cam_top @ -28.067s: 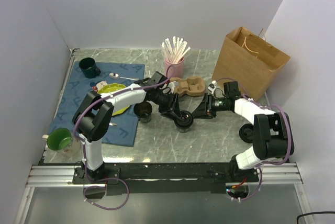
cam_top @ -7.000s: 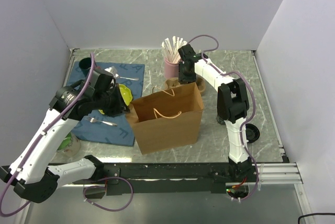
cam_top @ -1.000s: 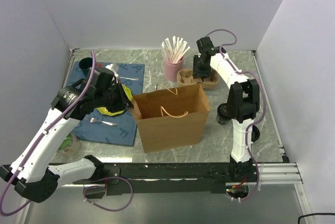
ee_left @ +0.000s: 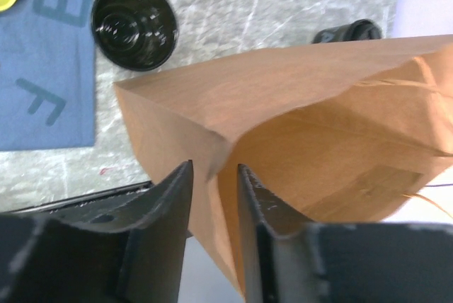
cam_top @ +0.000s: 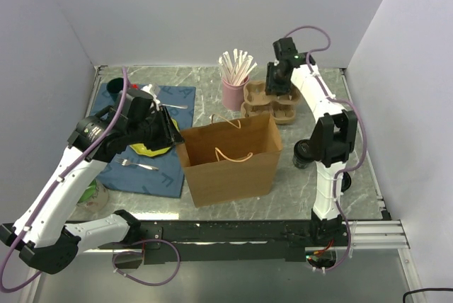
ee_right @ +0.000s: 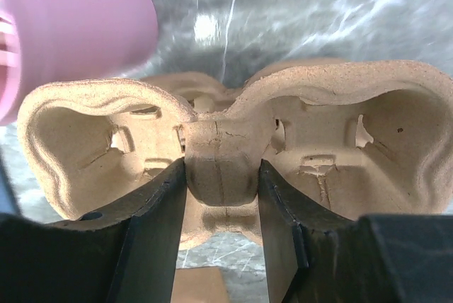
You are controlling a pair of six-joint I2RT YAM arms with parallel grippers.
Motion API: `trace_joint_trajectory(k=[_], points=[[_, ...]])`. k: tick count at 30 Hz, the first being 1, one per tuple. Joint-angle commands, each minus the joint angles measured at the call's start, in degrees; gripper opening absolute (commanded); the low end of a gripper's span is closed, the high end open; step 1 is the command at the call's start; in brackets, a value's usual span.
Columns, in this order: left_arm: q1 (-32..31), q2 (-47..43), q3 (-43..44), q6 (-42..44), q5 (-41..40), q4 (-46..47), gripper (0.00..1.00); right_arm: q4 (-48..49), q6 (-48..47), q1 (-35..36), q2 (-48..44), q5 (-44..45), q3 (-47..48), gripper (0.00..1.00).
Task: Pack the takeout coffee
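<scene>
Marble tabletop (cam_top: 290, 184); wrist close-up: cup carrier (ee_right: 333, 129) between right gripper (ee_right: 221, 175) fingers

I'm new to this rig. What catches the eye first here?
An open brown paper bag stands mid-table, the left gripper straddling its rim corner. Behind it, the right gripper pinches the middle ridge of the cardboard cup carrier, beside a pink cup of stirrers.

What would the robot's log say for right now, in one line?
left end effector: open, straddling paper bag rim | right end effector: shut on cup carrier | carrier: outside bag
</scene>
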Motion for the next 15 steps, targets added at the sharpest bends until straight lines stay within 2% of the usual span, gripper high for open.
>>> trace_joint_trajectory(k=[1, 3, 7, 11, 14, 15], points=[[0.05, 0.12, 3.88, -0.17, 1.98, 3.62, 0.44, -3.26, 0.03, -1.91, -6.01, -0.64, 6.03, 0.44], [0.05, 0.21, 4.41, -0.44, 2.60, 3.97, 0.52, -3.88, 0.64, -2.53, -7.32, -2.56, 8.05, 0.44], [0.05, -0.66, 5.11, -0.44, 2.34, 4.23, 0.58, -5.72, 1.09, -2.97, -10.22, -6.52, 13.41, 0.44], [0.05, -1.46, 5.12, -0.79, 0.85, 3.45, 0.59, -6.17, 2.48, -3.14, -14.87, -12.23, 17.99, 0.44], [0.05, -1.98, 4.77, -1.05, 0.49, 3.44, 0.58, -4.24, 4.94, -3.14, -21.11, -18.03, 16.94, 0.44], [0.05, -2.07, 4.68, -1.14, 0.58, 3.35, 0.58, -3.45, 5.56, -3.15, -24.43, -22.74, 15.37, 0.44]])
